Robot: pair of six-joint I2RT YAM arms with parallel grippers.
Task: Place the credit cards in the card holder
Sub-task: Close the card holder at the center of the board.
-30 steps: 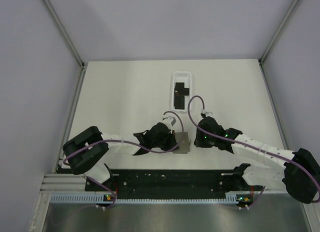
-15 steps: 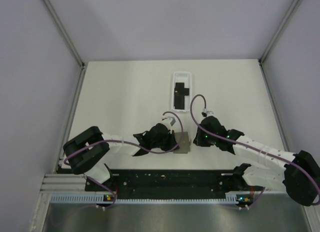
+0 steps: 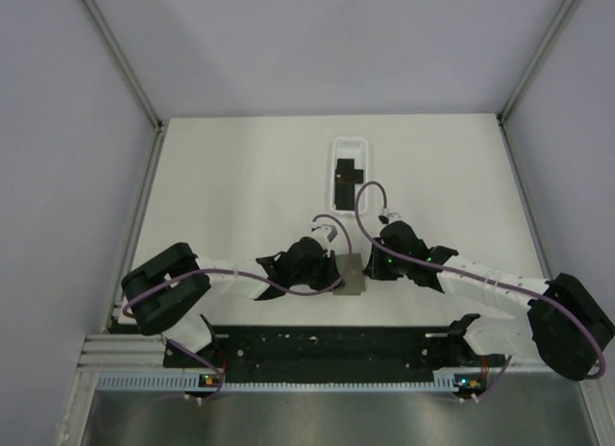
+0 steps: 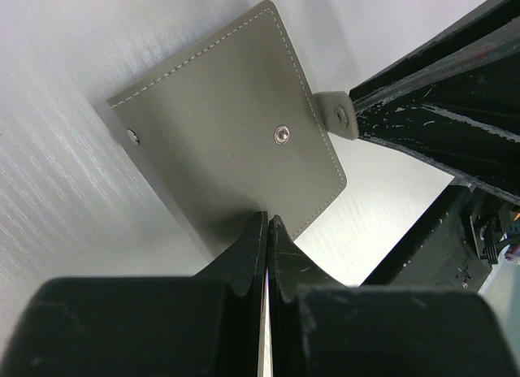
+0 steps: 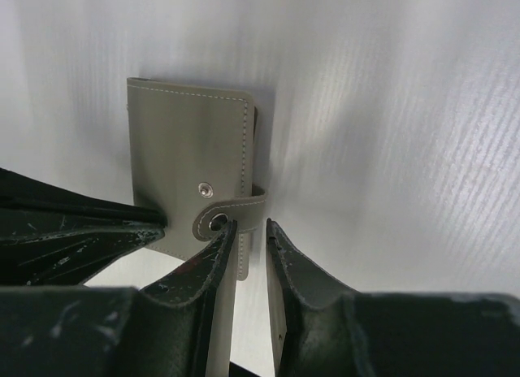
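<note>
The card holder (image 3: 352,274) lies closed on the table (image 3: 240,177); the left pincer (image 4: 266,223), closed, presses its edge, apparently steadying it, while the right pincer (image 5: 250,227) stands narrowly parted about the strap (image 5: 244,205).

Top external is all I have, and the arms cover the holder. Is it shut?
Observer: Yes. Left wrist shows the holder flat on the table, cover closed.
Operator: Strap?
Observer: Looks undone. The stud on its face is bare, and the strap tab sits off it, at the fingertips of the right gripper, whose fingers are apart.
Operator: Left side?
Observer: The left gripper has its fingers together at the holder's near edge. I can't tell whether they pinch it.
</note>
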